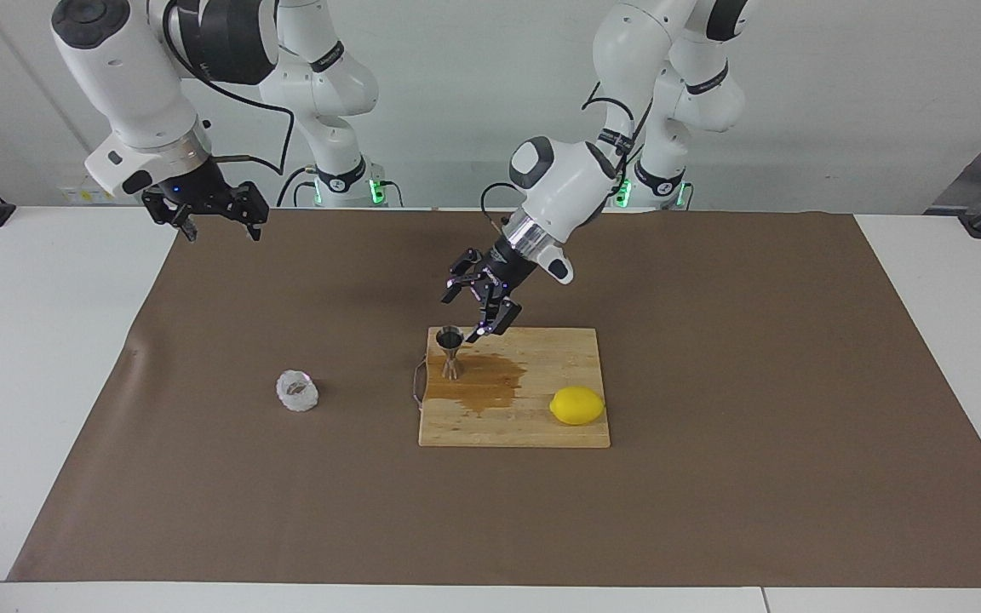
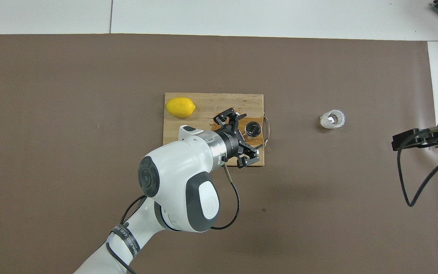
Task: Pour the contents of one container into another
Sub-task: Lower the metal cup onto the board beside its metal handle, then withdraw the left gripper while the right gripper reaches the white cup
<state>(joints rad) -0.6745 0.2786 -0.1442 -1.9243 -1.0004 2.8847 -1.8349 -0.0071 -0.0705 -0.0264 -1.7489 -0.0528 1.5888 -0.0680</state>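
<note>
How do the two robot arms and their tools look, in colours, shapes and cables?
Both arms are glossy white rounded shells with dark grey joint caps and black bands at the joints. The left arm has a silver metal ring at the wrist and a thin black cable looping beside it. The left tool is black linkage with small violet lights. The right tool is black too, under a white wrist with a black cable. Green lights glow at both bases.

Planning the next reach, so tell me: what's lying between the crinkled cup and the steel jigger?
Only bare brown mat and the cutting board's wire handle separate the cup from the jigger; the facing view shows it.
</note>
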